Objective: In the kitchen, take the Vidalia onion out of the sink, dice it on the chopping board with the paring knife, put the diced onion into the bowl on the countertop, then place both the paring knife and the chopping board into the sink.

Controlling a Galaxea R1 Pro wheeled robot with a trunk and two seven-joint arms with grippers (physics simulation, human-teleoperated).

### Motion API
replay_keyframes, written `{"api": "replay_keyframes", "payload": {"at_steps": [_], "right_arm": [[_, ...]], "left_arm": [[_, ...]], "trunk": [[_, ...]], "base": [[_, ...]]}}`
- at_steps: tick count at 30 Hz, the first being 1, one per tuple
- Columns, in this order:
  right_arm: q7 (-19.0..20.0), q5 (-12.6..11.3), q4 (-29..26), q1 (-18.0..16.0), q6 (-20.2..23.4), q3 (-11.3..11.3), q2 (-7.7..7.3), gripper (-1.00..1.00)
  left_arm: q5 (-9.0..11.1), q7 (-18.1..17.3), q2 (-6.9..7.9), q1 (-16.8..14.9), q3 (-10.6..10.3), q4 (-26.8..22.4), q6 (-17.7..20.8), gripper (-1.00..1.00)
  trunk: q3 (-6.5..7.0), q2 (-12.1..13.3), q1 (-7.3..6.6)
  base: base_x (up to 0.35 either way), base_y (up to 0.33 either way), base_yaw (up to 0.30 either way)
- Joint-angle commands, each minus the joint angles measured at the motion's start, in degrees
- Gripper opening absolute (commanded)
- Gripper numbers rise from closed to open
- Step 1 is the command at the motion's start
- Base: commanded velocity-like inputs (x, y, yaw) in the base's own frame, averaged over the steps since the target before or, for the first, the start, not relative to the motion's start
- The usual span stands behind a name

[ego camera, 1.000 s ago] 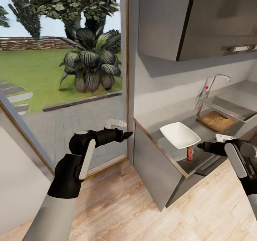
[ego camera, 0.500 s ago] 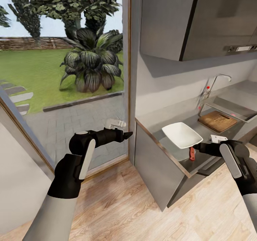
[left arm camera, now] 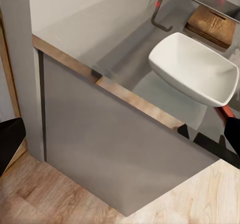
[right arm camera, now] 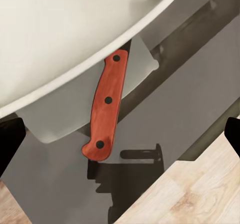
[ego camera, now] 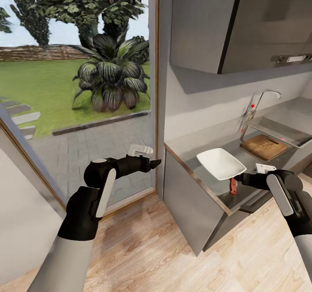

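Knife [right arm camera: 106,106] lies on the surface [ego camera: 242,190] beside the bowl [ego camera: 221,163]; right tool [ego camera: 239,179] spread wide, empty, just short of it.

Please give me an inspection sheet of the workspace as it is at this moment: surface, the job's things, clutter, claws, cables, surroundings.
Surface: grey countertop, glossy.
Job's things: white bowl; paring knife with its blade hidden under the bowl; chopping board beside the tap; onion not visible.
Clutter: nothing seen.
Claws: left claw off the counter, state unclear; right claw open, near the knife handle.
Cables: nothing seen.
Surroundings: glass door to garden, wood floor.
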Motion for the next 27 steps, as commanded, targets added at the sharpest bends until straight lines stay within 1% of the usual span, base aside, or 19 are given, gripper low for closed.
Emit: {"api": "replay_keyframes", "payload": {"at_steps": [1,27], "right_arm": [[-0.5,-0.6,0.0,-0.1,0.2,0.0,-0.02,1.00],[-0.6,-0.6,-0.1,-0.1,0.2,0.0,-0.02,1.00]], "left_arm": [[0.1,0.0,-0.02,0.0,0.0,0.0,0.3,1.00],[0.1,0.0,-0.02,0.0,0.0,0.0,0.3,1.00]], "trunk": [[-0.12,-0.1,0.04],[-1.63,-0.1,0.04]], "base": [[0.000,0.000,0.000],[0.000,0.000,0.000]]}}
